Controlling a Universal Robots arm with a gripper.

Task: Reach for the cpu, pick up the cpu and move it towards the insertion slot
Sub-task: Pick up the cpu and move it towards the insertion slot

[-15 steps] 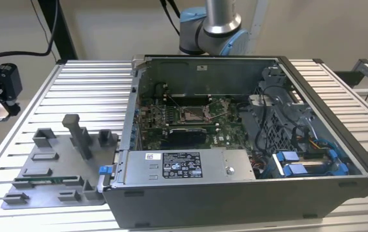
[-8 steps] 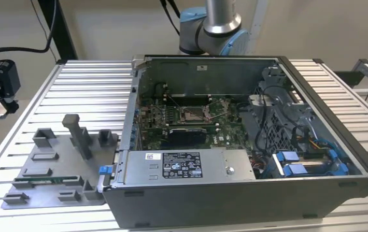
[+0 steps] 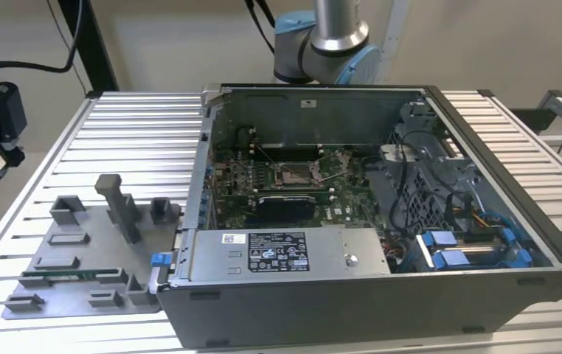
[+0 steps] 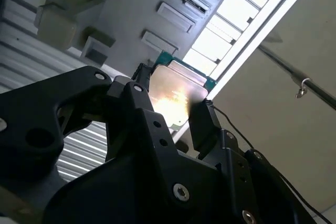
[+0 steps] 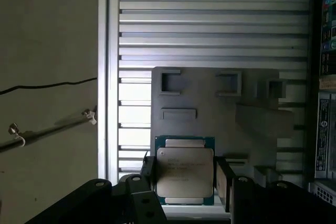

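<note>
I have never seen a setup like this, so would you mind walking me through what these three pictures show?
It is a single robot arm working at a slatted metal table. The exterior view comes from a camera off the arm. It shows an open computer case holding a green motherboard, with the silver-framed insertion slot near its middle. A grey holder tray lies beside the case, on the exterior view's left. Both wrist views come from cameras riding on the arm, looking past its black end effector. Its two fingers are closed on the cpu, a flat square chip with a silvery top, held over the grey tray rather than at the slot.
</note>
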